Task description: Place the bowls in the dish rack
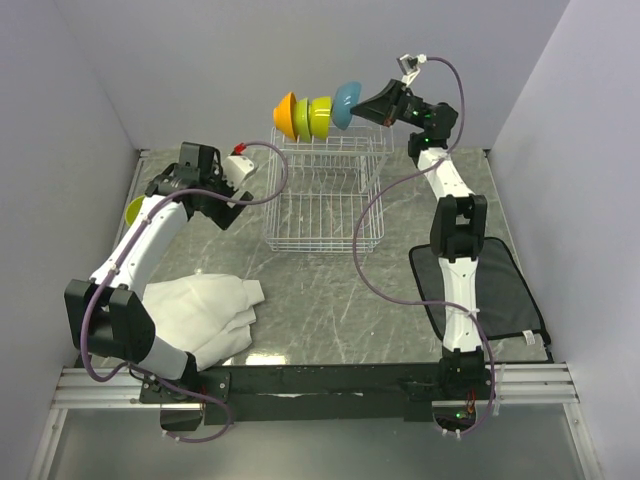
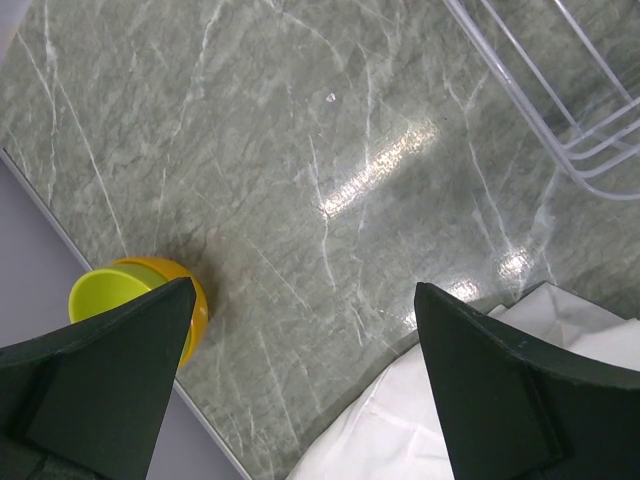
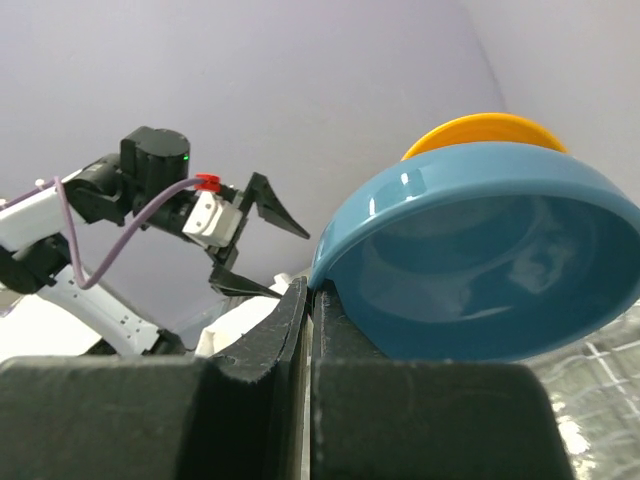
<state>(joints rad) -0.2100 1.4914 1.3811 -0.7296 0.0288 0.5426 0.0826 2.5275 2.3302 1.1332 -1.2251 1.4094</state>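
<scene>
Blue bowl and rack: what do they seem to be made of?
Blue bowl: likely plastic, smooth and glossy, with soft reflections inside. Rack: thin wire with a white coating, probably metal underneath, though the coating hides it.

Premises: a robotics laboratory test cell, not a home kitchen. Evidence: plain pale partition walls [image 1: 200, 60] box in a marble-patterned worktop [image 1: 320, 290] on three sides. Two white-and-black robot arms, left arm [image 1: 135, 245] and right arm [image 1: 455, 240], are mounted on an aluminium-profile rail [image 1: 540, 385] at the near edge, with purple cables [image 1: 356, 248] running exposed. Household items are few: a wire dish rack [image 1: 320, 215], several coloured bowls [image 1: 347, 103], a white cloth [image 1: 205, 310] and a black mat [image 1: 500, 290].
</scene>
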